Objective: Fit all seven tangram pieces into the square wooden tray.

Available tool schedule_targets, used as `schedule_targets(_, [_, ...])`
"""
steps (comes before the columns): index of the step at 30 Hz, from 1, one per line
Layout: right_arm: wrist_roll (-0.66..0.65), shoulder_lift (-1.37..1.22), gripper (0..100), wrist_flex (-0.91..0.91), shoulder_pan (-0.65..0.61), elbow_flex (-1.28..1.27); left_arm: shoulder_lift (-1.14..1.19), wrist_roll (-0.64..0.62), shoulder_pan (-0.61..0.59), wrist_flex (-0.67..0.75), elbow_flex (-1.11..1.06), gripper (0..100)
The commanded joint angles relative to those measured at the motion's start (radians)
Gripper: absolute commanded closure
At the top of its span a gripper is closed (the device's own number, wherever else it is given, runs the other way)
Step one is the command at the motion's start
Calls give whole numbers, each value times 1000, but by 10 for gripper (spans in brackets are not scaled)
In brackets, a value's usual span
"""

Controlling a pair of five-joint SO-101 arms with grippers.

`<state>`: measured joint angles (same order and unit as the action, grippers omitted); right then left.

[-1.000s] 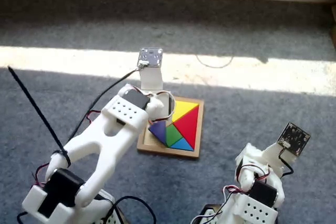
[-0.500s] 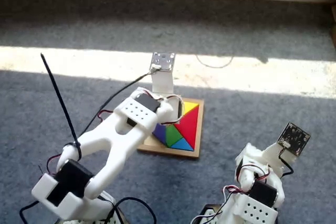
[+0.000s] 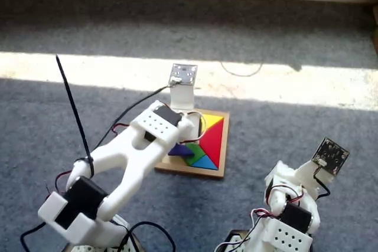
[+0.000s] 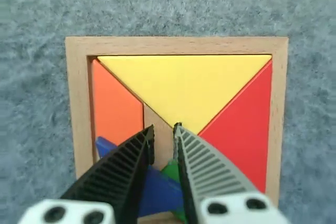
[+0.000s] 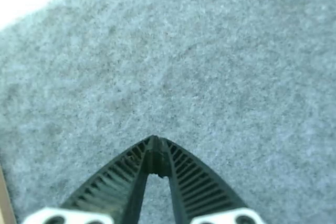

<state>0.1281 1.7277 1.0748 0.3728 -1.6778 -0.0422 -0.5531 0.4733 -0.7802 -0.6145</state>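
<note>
While the left gripper (image 4: 163,129) hangs over the wooden tray (image 4: 77,103), its tips are a little apart.
The yellow piece (image 4: 184,85) and red piece (image 4: 247,129) lie inside it; the right gripper (image 5: 156,142) is closed over carpet (image 5: 210,51).

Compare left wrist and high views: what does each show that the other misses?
Left wrist view adds the orange piece, a bare gap beside it, and the open left gripper. High view adds the right arm over the carpet and a light blue piece. Both show the tray with yellow triangle, red triangle, green piece and dark blue piece.
</note>
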Motion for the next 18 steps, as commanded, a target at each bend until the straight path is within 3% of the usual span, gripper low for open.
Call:
schedule_targets(1, [5, 8, 994, -24, -12, -42, -101, 8, -24, -81, 13, 919])
schedule_targets(9, [5, 8, 994, -24, -12, -42, -140, 8, 45, -144, -35, 919])
schedule_targets(14, [5, 8, 994, -24, -12, -42, -85, 8, 56, -31, -101, 919])
schedule_targets(18, [5, 8, 994, -24, -12, -42, -44, 9, 56, -18, -117, 919])
